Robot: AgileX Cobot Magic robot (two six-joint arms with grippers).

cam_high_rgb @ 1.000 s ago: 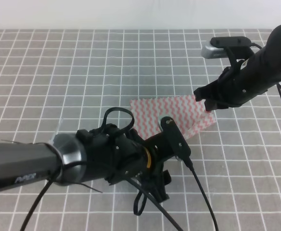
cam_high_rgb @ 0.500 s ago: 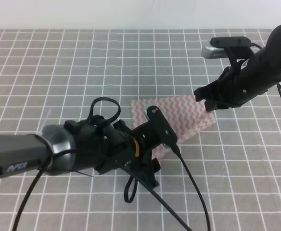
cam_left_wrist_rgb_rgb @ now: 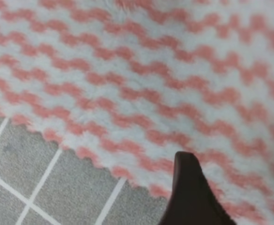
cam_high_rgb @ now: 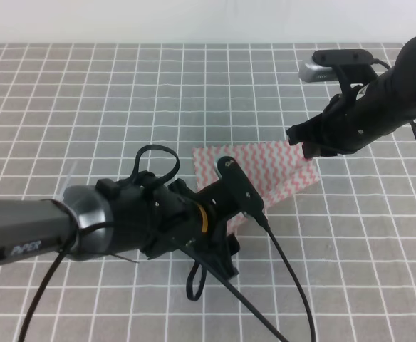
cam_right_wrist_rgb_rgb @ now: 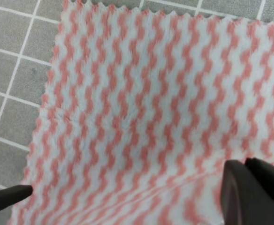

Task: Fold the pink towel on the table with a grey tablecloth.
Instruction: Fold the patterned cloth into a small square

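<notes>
Grey cloth with a white grid covers everything we see: the table with a grey tablecloth (cam_high_rgb: 87, 100) runs from the bottom edge of the exterior high view up to a pale wall (cam_high_rgb: 194, 20) along the top.

Nearest us, the left arm's dark wrist fills the lower left of that view, cables looping off it, and it hides the near corner of the pink towel (cam_high_rgb: 276, 169). The left gripper (cam_left_wrist_rgb_rgb: 189, 197) shows in its own camera only as one dark fingertip low over the towel's serrated edge, where cloth meets grid. We cannot tell whether its jaws are apart or closed, nor whether it touches the fabric.

Beyond it, the pink towel lies just right of the table's middle, its zigzag stripes flat in the centre.

Farthest back on the right, the right gripper (cam_right_wrist_rgb_rgb: 127, 192) hangs at the towel's far right corner. Its wrist camera shows two dark fingers (cam_right_wrist_rgb_rgb: 252, 192) spread wide, one at each lower side of the picture. A raised layer of striped cloth sits between them, but we cannot tell if they grip it.
</notes>
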